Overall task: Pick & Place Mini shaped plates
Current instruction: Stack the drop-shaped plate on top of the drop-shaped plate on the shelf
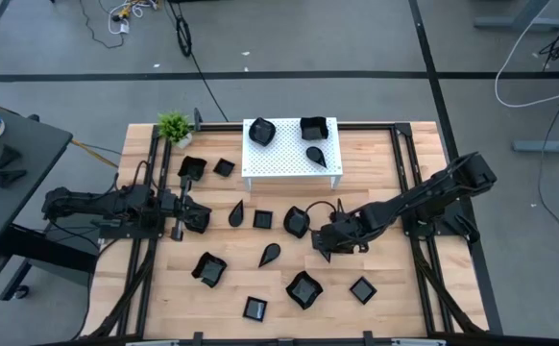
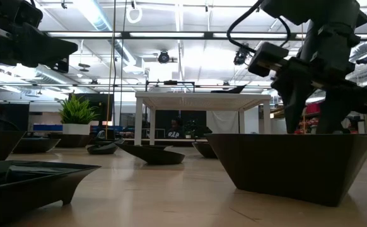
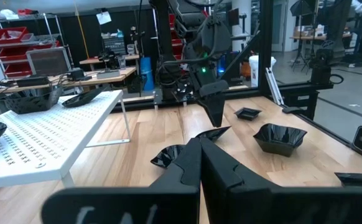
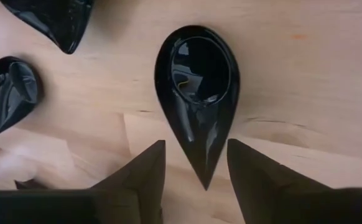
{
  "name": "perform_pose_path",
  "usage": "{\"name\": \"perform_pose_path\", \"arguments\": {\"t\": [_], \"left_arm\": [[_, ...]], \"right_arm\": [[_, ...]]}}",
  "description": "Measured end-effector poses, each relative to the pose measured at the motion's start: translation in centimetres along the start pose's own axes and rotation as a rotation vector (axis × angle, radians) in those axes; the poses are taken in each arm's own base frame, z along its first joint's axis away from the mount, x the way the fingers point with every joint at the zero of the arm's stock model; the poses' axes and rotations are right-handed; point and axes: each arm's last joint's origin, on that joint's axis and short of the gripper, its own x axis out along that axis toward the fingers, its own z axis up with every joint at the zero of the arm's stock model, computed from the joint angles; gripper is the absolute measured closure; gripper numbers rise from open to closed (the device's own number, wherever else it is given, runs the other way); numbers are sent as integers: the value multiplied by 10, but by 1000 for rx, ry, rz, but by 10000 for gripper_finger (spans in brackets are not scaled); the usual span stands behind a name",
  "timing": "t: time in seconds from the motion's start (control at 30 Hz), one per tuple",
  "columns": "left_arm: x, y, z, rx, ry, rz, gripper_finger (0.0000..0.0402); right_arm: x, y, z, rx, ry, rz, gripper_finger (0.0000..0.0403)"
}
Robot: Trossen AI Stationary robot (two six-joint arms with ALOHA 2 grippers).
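Several small glossy black plates lie scattered on the wooden table. My right gripper [image 1: 324, 248] [image 4: 196, 142] stands open over a teardrop plate [image 4: 196, 81] that rests flat on the wood. Its two fingers stand on either side of the plate's pointed tip [image 4: 203, 177] without touching it. In the high view this plate is hidden under the gripper. Another teardrop plate [image 1: 270, 255] [image 4: 10, 90] lies just to its left, and a wavy-edged plate [image 1: 297, 221] lies on its far side. My left gripper [image 1: 203, 219] [image 3: 199, 146] waits shut at the table's left, holding nothing.
A white perforated stand [image 1: 289, 165] at the far middle carries three black plates. A small green plant [image 1: 174, 125] stands at the far left. More plates lie near the front edge, among them a wavy one [image 1: 303, 288] and a square one [image 1: 362, 288].
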Motion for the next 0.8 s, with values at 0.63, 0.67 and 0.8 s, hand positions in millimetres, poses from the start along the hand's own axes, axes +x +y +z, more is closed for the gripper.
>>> {"name": "perform_pose_path", "arguments": {"t": [0.63, 0.67, 0.8], "left_arm": [[0, 0, 0, 0, 0, 0, 399], [0, 0, 0, 0, -1, 0, 399], [0, 0, 0, 0, 0, 0, 399]], "right_arm": [[0, 0, -4, -24, 27, 7, 234], [-1, 0, -4, -26, 28, 9, 234], [-5, -1, -4, -26, 27, 4, 234]]}}
